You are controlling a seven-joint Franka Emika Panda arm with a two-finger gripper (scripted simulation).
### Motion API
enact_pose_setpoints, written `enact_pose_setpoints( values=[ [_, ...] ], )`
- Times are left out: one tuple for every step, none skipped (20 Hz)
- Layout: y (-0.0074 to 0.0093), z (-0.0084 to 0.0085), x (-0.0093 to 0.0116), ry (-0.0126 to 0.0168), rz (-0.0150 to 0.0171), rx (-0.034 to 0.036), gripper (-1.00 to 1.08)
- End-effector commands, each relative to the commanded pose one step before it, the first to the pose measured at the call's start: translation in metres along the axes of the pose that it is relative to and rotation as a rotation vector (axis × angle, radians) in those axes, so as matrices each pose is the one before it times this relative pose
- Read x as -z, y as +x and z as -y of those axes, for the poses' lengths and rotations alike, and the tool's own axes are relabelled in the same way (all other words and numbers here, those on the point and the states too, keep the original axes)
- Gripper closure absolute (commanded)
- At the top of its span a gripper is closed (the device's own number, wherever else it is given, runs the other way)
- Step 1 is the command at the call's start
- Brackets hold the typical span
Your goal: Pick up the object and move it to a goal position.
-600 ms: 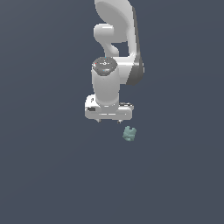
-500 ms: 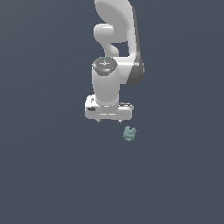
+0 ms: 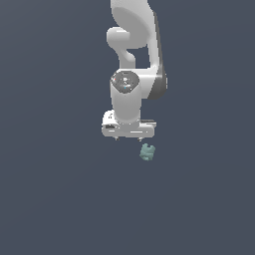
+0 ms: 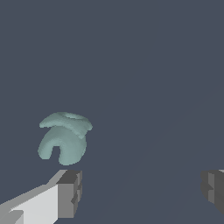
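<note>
The object [image 3: 147,152] is a small pale teal-green lumpy piece lying on the dark grey floor, just below and toward the exterior view's right of my white gripper [image 3: 128,138]. In the wrist view the object [image 4: 64,138] lies off to one side, just beyond one grey fingertip [image 4: 70,194], not between the fingers. The other fingertip [image 4: 213,189] shows at the frame's edge. The jaws stand wide apart and hold nothing. My gripper [image 4: 141,191] hangs above the floor, pointing down.
The white arm [image 3: 135,60] rises from the gripper toward the top of the exterior view. A uniform dark grey floor [image 3: 60,199] surrounds everything.
</note>
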State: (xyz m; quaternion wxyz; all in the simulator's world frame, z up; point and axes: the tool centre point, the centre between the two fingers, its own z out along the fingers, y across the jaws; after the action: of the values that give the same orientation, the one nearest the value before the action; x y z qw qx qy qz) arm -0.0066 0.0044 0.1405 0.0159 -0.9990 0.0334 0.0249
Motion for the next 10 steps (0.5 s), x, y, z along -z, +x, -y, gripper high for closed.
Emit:
enact_pose_setpoints(
  values=[
    [-0.00036,0.00068,-0.00088,0.00036,0.00206,-0.00146,-0.92],
    [0.00025,-0.00032,0.00034,-0.00017,-0.00095,-0.00012,-0.92],
    [0.00012,0.00009,0.00007,-0.00017,-0.00060,-0.00075,-0.92],
    [0.00009,0.00053,-0.00028,-0.00016,-0.00023,-0.00135,-0.92],
    [0.00010,0.00072,-0.00048,-0.00026,-0.00022,-0.00237,-0.92],
    [0.00013,0.00110,-0.00066,-0.00033,-0.00031,-0.00305,-0.92],
    [0.00019,0.00134,-0.00080,-0.00045,-0.00053,-0.00397,-0.92],
    [0.00025,0.00158,-0.00092,-0.00056,-0.00077,-0.00484,-0.92],
    [0.00029,0.00187,-0.00106,-0.00066,-0.00098,-0.00565,-0.92],
    [0.00032,0.00213,-0.00120,-0.00076,-0.00118,-0.00651,-0.92]
  ],
)
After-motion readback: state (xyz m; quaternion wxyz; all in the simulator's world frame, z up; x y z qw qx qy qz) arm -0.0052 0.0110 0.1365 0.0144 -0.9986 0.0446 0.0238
